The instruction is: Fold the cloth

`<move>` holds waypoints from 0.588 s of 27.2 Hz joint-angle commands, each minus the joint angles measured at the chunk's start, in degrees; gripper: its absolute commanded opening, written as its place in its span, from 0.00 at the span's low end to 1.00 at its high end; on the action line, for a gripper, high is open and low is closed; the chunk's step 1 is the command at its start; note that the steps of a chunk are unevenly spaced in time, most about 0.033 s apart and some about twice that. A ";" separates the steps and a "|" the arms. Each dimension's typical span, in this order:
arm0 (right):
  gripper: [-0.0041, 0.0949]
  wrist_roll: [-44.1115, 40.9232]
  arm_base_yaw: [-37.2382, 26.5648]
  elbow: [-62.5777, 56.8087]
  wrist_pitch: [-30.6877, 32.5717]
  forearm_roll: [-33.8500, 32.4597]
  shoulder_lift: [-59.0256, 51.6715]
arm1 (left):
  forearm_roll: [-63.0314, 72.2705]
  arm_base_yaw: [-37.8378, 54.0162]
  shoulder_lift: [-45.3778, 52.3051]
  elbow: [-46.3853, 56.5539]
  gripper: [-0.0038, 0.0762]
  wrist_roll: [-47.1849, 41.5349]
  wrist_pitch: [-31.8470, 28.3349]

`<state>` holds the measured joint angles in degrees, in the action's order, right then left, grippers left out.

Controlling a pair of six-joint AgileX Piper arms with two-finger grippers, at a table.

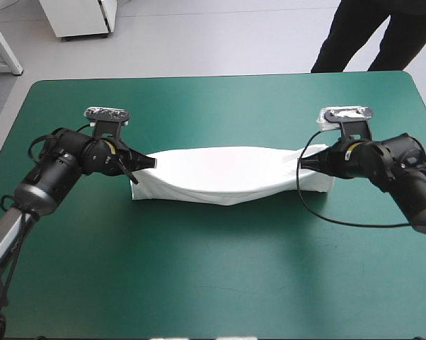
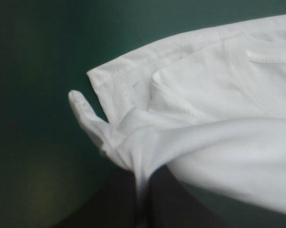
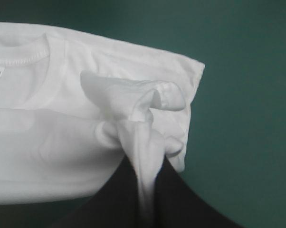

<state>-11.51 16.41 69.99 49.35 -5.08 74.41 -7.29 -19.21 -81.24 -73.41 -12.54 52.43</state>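
The left gripper (image 1: 146, 162) and right gripper (image 1: 303, 163) each have fingers (image 2: 170, 204) clamped on one end of the T-shirt (image 1: 227, 173), which spans the middle of the worktop (image 1: 213, 283) between them. The gripped layer is held raised and taut, probably to lay it flat over the lower layer.

Plain short-sleeved fabric T-shirt (image 1: 227, 173), white all over, against a solid teal-green table cover (image 1: 220, 283). The left gripper (image 1: 151, 163) and right gripper (image 1: 303, 163) have solid black, curved fin-shaped fingers (image 3: 109, 204).
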 commanded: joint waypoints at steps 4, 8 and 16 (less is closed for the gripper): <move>0.02 -0.24 -0.03 11.23 -4.43 -4.95 9.86 | -6.18 0.12 -9.81 -12.99 0.02 -0.56 -3.26; 0.02 -1.37 -1.03 14.24 -4.20 -7.32 14.36 | -6.72 1.64 -15.40 -19.72 0.02 -0.56 -1.20; 0.02 -0.86 -5.09 16.72 -4.36 -5.78 21.44 | -6.96 3.47 -23.39 -26.42 0.02 1.37 -0.07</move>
<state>-13.32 12.65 84.26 47.32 -10.51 96.34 -12.78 -15.86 -105.60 -97.23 -11.31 54.12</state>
